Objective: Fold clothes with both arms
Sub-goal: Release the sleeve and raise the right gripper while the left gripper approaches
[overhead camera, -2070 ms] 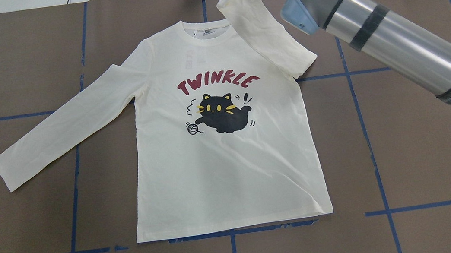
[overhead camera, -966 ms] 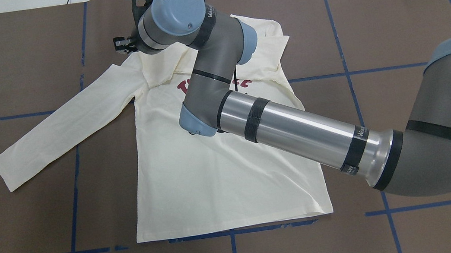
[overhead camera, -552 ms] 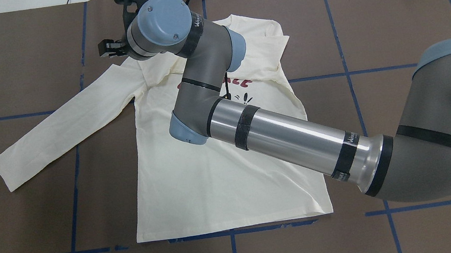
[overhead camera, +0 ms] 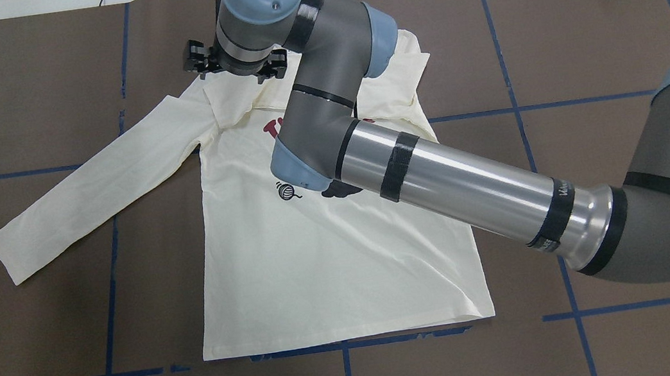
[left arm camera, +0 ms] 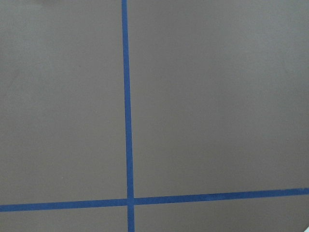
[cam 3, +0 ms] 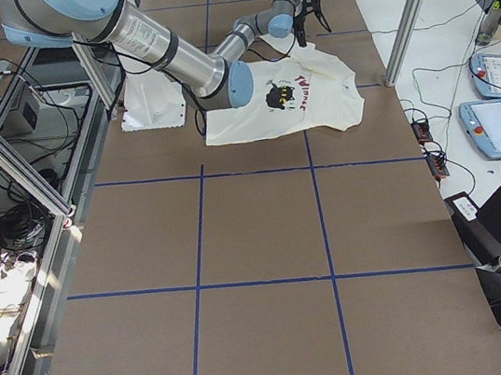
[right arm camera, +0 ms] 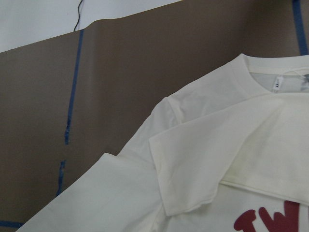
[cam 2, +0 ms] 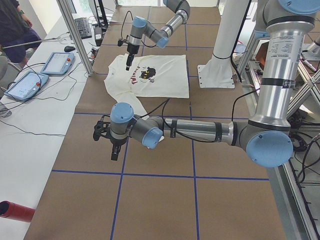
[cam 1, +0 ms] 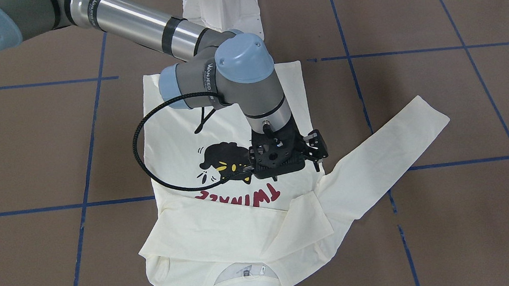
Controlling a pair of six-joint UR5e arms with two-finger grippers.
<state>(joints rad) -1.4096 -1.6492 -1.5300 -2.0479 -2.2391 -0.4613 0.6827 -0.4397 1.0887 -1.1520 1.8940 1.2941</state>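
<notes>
The cream long-sleeved shirt [overhead camera: 319,267] lies flat on the brown table, cat print up. Its right sleeve [cam 1: 243,230] is folded across the chest below the collar, cuff near the left shoulder [right arm camera: 193,159]. The left sleeve [overhead camera: 89,188] stretches out straight. My right arm [overhead camera: 438,187] reaches across the shirt, and its gripper [cam 1: 278,174] hangs above the lettering, touching no cloth. Its fingers are open. My left gripper [cam 2: 115,152] hovers over bare table well away from the shirt, and it is open too.
Blue tape lines [overhead camera: 104,276] grid the brown table. The white pedestal [cam 1: 221,9] stands at the robot's side, behind the shirt's hem. Tablets [cam 2: 22,82] and cables lie on the white bench beyond the table. An aluminium post [cam 2: 75,35] stands at the far edge.
The right gripper carried the raised right sleeve across the chest and let it go. The sleeve now lies flat, and the wrist has moved across toward the left shoulder.
</notes>
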